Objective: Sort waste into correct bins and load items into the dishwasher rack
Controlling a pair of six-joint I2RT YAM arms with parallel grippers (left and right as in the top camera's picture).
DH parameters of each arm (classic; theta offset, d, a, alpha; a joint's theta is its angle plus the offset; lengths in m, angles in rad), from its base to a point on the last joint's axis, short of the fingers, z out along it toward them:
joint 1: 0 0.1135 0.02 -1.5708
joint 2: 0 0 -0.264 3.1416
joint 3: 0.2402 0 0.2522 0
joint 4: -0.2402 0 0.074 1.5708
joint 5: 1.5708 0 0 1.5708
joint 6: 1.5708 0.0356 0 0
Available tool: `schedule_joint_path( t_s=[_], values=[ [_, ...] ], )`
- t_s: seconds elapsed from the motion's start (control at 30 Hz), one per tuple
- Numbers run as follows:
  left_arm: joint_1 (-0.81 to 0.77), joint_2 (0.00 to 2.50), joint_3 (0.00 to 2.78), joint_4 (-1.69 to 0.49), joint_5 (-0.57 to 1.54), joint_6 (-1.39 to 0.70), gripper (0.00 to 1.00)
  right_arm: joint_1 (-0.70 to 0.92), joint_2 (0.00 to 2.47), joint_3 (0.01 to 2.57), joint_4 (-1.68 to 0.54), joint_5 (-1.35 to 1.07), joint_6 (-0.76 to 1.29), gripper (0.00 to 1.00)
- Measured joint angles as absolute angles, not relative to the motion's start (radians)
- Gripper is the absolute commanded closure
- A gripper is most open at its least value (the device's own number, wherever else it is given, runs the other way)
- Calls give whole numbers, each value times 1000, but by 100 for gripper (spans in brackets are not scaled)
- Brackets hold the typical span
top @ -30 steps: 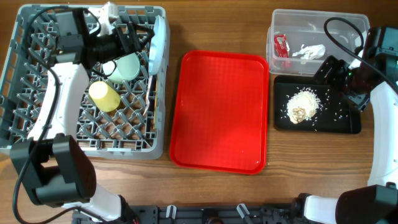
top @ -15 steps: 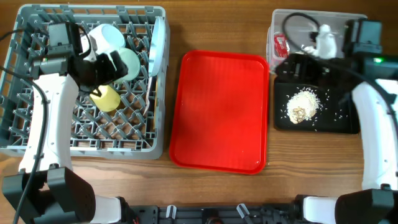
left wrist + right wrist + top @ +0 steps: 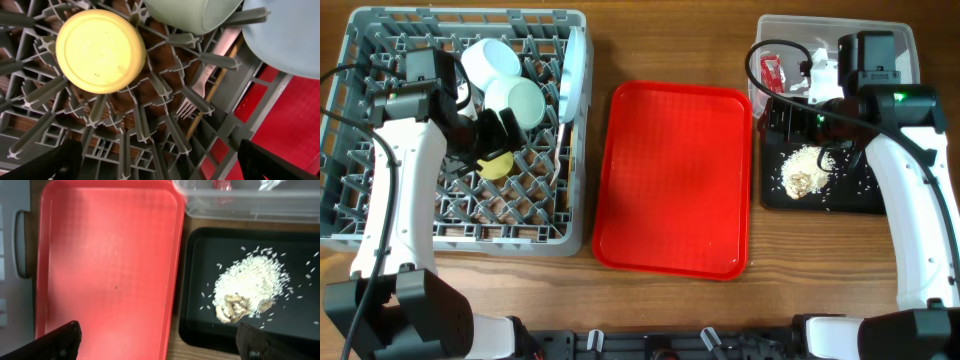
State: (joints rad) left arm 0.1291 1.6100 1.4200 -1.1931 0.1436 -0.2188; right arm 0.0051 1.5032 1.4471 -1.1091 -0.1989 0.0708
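My left claw (image 3: 157, 160) hung spread, empty, above the small yellow plastic cup (image 3: 100, 50): light, stiff, slick, I judged; best pinched across its sides.

Warm brown wooden tabletop (image 3: 670, 310) with fine lengthwise grain, under soft, even light

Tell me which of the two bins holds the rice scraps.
The shallow black tray: the rice pile lies on its floor. The clear tub beside it holds a red wrapper, no rice.
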Motion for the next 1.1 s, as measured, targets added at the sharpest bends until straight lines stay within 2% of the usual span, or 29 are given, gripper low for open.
schedule_joint_path(
  t_s=[0.2,0.33,0.5,0.73,1.1],
  values=[
    [57,1489,1290,-1115,151,-187,0,5,1298,1287,-954,-183,69,0],
    [35,1261,1128,-1020,150,-169,0,5,1093,1156,-871,-178,66,0],
    [35,927,954,-927,150,-139,0,5,928,1084,-917,-175,66,0],
    [35,649,909,-962,150,-135,0,5,900,1081,-950,-175,66,0],
    [35,607,907,-964,150,-132,0,5,1050,1081,-949,-175,66,0]
  ],
)
